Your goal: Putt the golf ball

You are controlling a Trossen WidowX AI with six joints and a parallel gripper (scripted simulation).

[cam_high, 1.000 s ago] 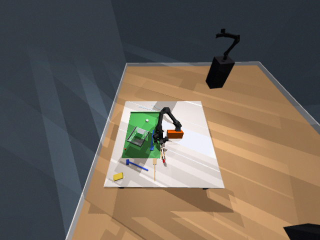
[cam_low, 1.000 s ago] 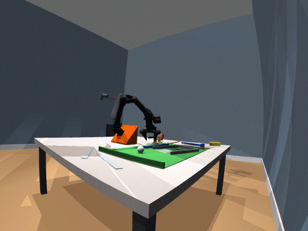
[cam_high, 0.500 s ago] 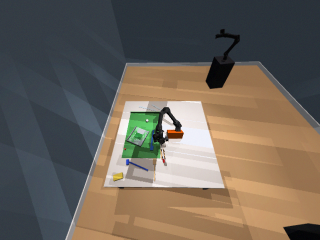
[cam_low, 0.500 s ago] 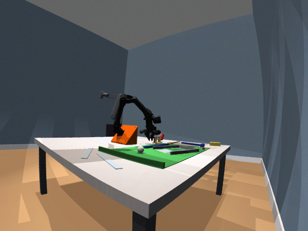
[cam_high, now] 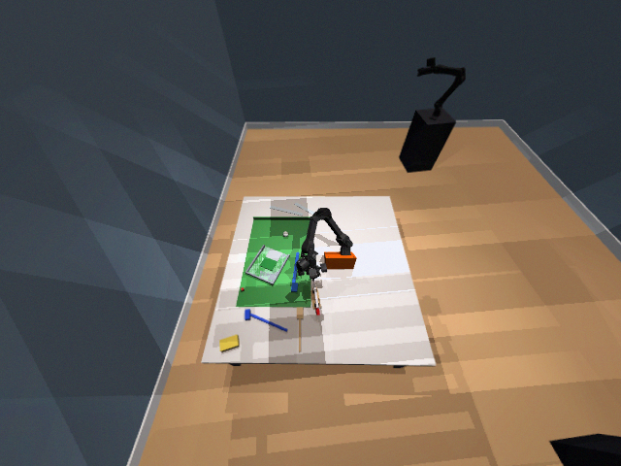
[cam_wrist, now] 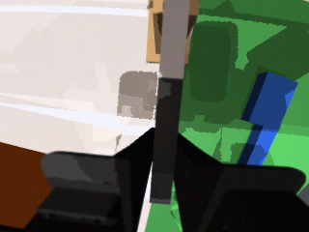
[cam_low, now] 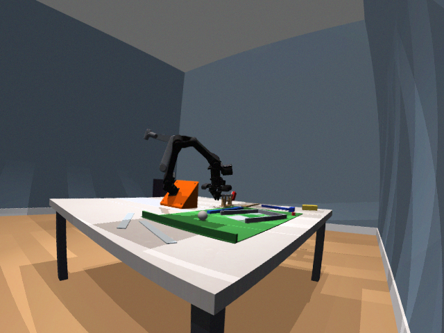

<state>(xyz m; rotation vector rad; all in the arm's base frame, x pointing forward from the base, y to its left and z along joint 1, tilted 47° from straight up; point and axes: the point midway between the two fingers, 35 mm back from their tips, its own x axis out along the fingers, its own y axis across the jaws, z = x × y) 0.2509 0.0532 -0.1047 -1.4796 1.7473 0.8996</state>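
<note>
My gripper [cam_wrist: 161,132] [cam_low: 217,198] is shut on the black grip of the red putter [cam_wrist: 173,43] [cam_high: 317,311] [cam_low: 234,195]. The putter's grey shaft still lies on the wooden stand [cam_wrist: 153,50] [cam_low: 226,200], with its red head at the far end. The white golf ball [cam_high: 285,233] [cam_low: 202,215] rests on the green mat [cam_high: 248,296] [cam_low: 229,229], away from the gripper. The grey-walled enclosure [cam_high: 259,279] [cam_low: 266,218] on the mat has a pale ramp [cam_high: 273,254] and a green square [cam_high: 268,263] inside.
A blue putter [cam_high: 294,281] [cam_wrist: 270,99] lies on the mat beside the gripper. Another blue putter [cam_high: 268,322] [cam_low: 277,207], a wooden one [cam_high: 300,331] and a yellow block [cam_high: 229,343] [cam_low: 309,207] lie beyond the mat. The orange base [cam_high: 340,260] [cam_low: 185,195] supports my arm.
</note>
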